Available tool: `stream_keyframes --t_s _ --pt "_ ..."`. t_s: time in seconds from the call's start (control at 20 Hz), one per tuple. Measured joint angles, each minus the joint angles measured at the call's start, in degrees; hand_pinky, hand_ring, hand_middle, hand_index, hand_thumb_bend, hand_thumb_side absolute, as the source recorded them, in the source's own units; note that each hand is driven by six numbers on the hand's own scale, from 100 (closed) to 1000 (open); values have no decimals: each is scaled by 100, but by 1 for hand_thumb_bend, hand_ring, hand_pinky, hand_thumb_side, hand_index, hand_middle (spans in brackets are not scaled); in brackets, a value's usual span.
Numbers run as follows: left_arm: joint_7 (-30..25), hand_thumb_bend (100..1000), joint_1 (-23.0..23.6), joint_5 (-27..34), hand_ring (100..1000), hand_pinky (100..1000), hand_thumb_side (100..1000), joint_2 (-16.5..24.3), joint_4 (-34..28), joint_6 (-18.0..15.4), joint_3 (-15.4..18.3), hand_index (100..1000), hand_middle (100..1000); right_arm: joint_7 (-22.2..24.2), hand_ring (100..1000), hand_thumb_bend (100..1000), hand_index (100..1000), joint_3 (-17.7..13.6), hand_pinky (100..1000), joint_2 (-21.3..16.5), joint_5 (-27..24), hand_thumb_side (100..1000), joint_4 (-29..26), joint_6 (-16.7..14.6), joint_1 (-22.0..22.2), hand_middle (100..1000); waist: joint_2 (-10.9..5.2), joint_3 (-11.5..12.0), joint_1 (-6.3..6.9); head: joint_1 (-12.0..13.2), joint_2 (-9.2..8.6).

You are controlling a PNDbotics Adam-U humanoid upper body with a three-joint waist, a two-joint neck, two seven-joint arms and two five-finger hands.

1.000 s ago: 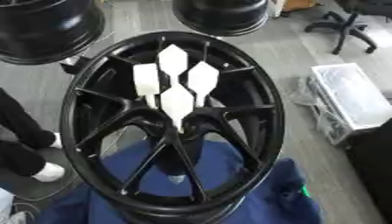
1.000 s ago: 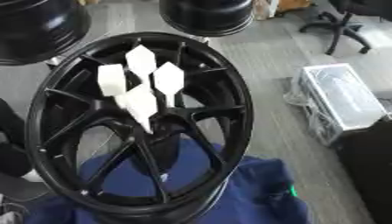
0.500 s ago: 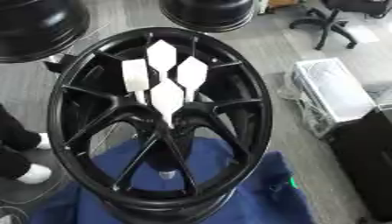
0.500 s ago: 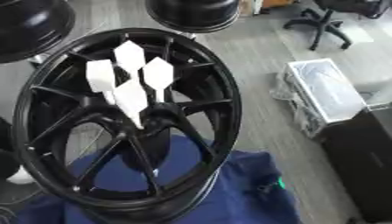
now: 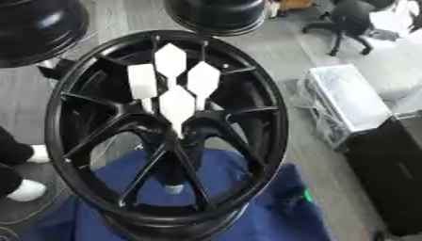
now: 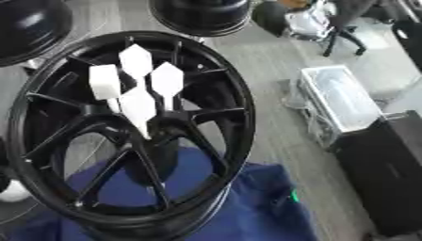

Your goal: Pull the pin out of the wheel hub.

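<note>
From my seat, the black wheel hub (image 5: 165,127) sat on a blue cloth (image 5: 272,207), four white pins (image 5: 176,107) stuck in it; only part of one hand showed, so can't tell about fingers.

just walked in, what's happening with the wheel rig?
Nothing is being handled right now: the one robot hand in view is clear of the wheel. The black wheel hub stands over a blue cloth, with four white pins clustered at its centre. No pin looks pulled out yet.
</note>
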Motion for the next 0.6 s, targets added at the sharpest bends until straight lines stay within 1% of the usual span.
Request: stream_keyframes --t_s 0.15,0.2,0.25,0.3,0.45,0.55,0.6 --pt "50 318 -17 145 651 818 825 1 50 -5 18 829 721 74 736 100 856 108 841 199 135 407 -51 74 -100 758 0 54 20 -30 2" --pt "62 322 -40 188 652 818 824 1 76 -4 19 829 722 86 732 100 855 138 840 285 194 413 -49 86 -127 754 0 93 42 -59 3" --pt "75 323 -62 236 653 818 823 -3 101 -10 21 828 721 91 728 100 852 169 838 374 257 385 -41 91 -136 751 0 124 71 -92 3" --pt "93 324 -96 289 653 818 821 -6 125 -21 29 828 719 92 723 100 846 200 836 460 326 400 -9 92 -136 745 0 148 93 -133 3" --pt "162 317 -138 462 652 819 819 -1 163 -80 102 828 718 38 709 100 831 270 834 668 560 377 116 112 -130 733 0 210 130 -259 2" --pt "202 313 -126 534 652 819 816 23 175 -120 151 827 718 -40 712 100 829 310 834 756 697 382 198 140 -126 736 0 245 146 -318 1" --pt "222 311 -107 560 652 819 815 63 178 -142 180 827 718 -76 717 100 834 335 835 785 760 370 237 155 -123 742 2 256 155 -341 0"
